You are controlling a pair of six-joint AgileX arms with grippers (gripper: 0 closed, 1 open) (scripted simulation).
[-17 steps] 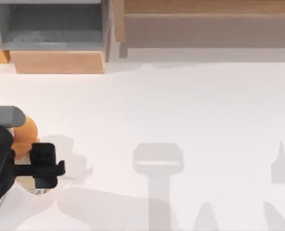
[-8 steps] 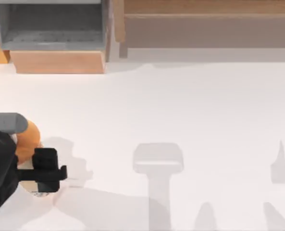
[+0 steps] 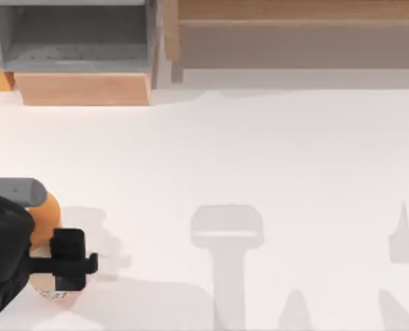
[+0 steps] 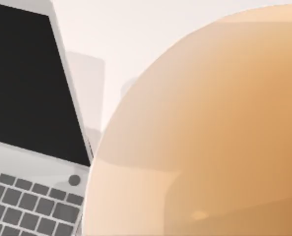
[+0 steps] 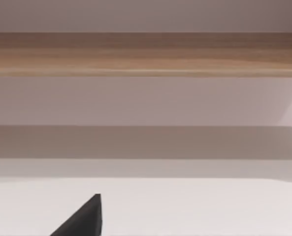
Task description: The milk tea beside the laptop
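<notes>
A: Carrying step; left gripper clamps the cup at the table's left edge.
B: Next: set it upright just beside the laptop; then release.

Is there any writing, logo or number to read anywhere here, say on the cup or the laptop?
None can be read. The milk tea has an orange-tan side with small dark print-like marks low down, too small to read. The laptop has a blank black screen, and its keys are too small to read. The white table bears no marks.
</notes>
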